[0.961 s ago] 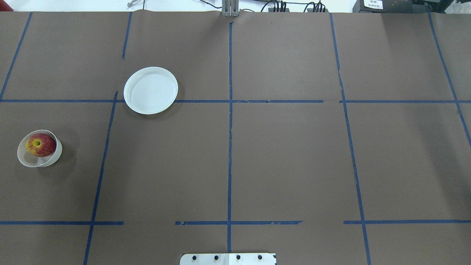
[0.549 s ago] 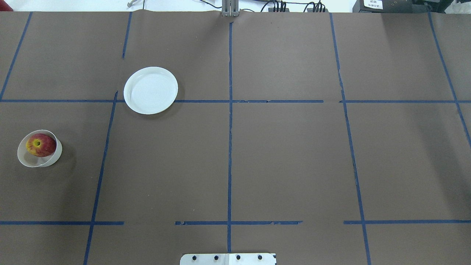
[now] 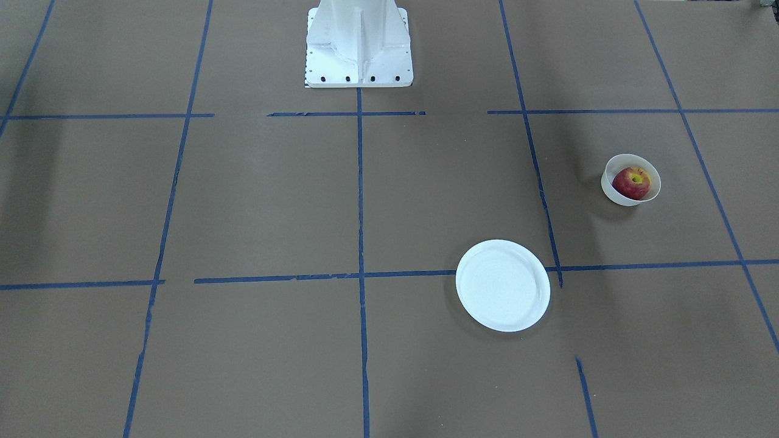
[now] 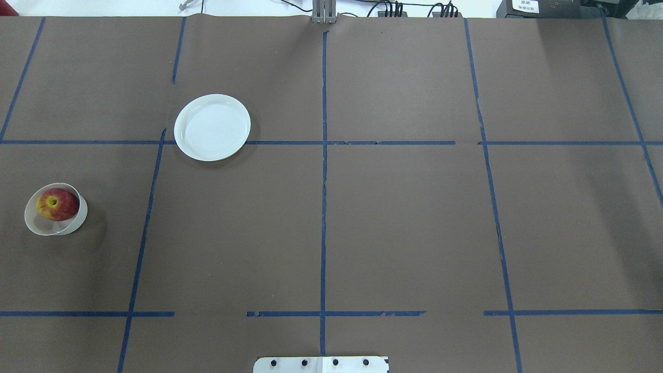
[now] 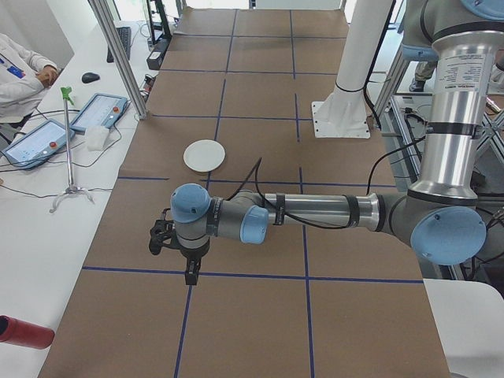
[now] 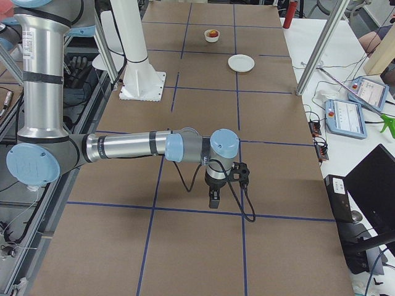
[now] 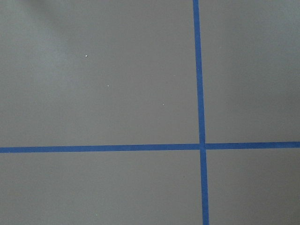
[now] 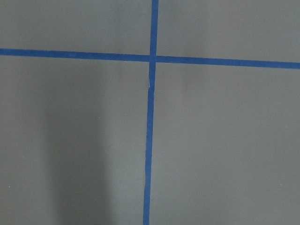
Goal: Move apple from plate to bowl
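The red apple (image 4: 57,204) with a yellow stem patch sits inside the small cream-white bowl (image 4: 39,226) at the table's left side; both also show in the front-facing view, the apple (image 3: 631,182) in the bowl (image 3: 611,185). The flat white plate (image 4: 212,127) is empty, farther out and to the right of the bowl. My left gripper (image 5: 191,272) shows only in the exterior left view and my right gripper (image 6: 213,200) only in the exterior right view. Both hang well above bare table, far from the dishes. I cannot tell whether they are open or shut.
The robot's white pedestal (image 3: 359,42) stands at the table's near middle edge. Blue tape lines (image 4: 323,181) cross the brown table. A side bench holds tablets (image 5: 31,142), a stand and a red bottle (image 5: 24,331). Metal posts (image 5: 118,59) rise at the table's far edge.
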`<state>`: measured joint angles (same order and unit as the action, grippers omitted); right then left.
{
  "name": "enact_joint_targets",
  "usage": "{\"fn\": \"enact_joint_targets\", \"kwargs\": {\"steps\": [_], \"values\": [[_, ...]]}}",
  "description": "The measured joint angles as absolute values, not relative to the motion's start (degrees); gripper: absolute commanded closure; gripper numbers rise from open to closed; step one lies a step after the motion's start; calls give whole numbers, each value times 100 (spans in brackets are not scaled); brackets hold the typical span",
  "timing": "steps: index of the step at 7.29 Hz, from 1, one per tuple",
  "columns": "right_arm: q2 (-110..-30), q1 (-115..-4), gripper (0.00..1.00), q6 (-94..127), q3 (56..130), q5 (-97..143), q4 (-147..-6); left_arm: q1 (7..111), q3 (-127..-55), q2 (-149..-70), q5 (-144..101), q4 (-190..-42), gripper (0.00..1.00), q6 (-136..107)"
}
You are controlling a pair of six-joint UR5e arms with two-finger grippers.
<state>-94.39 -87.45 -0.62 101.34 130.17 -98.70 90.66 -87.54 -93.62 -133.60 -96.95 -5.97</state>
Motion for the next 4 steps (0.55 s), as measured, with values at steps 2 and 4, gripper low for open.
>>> {"fn": "enact_joint_targets", "kwargs": {"steps": [2, 4], "values": [[-9440, -8745, 0, -61, 10134, 13017, -9870, 9062, -8999, -9262, -13512, -9296, 0, -404], [-9440, -8745, 0, -61, 10134, 13017, -9870, 9056, -9274, -9087, -13635, -9030, 0, -193]]}}
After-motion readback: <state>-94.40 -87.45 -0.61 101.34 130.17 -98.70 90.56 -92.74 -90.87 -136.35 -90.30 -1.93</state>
